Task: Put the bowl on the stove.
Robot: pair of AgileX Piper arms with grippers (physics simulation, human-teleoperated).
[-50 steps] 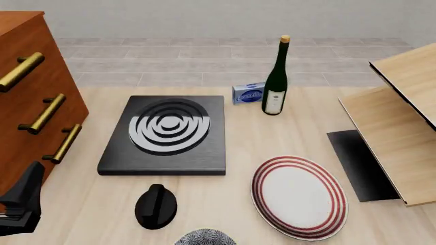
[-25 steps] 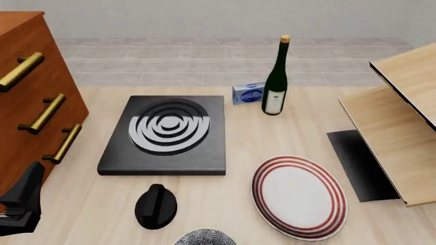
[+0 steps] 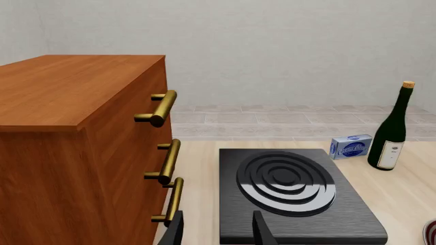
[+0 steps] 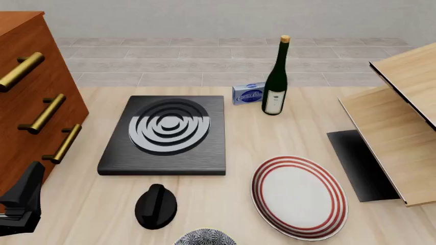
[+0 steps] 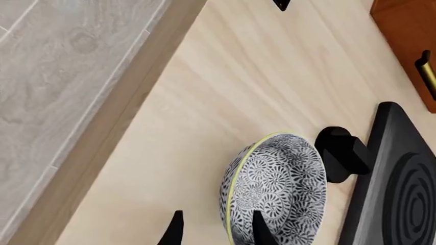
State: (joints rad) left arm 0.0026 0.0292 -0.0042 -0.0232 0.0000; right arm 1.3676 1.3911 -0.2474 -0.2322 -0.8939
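Note:
The speckled bowl [image 5: 276,186] sits on the table at its near edge; only its top shows in the front view [image 4: 204,238]. My right gripper [image 5: 216,229] is open, with one finger over the bowl's inside and the other outside, so its rim lies between them; I cannot tell if they touch it. This gripper is out of the front view. The black stove [image 4: 163,133] with its ringed burner lies beyond the bowl, left of centre. My left gripper [image 3: 219,232] is open and empty, low by the cabinet at the front left [image 4: 20,204], facing the stove [image 3: 289,191].
A black knob [image 4: 156,205] stands between bowl and stove. A red-ringed plate [image 4: 298,196] lies to the bowl's right. A wine bottle [image 4: 275,81] and small blue box [image 4: 248,93] stand right of the stove's far end. A wooden drawer cabinet [image 4: 34,97] is left; a wooden shelf [image 4: 395,132] and black mat [image 4: 358,163] right.

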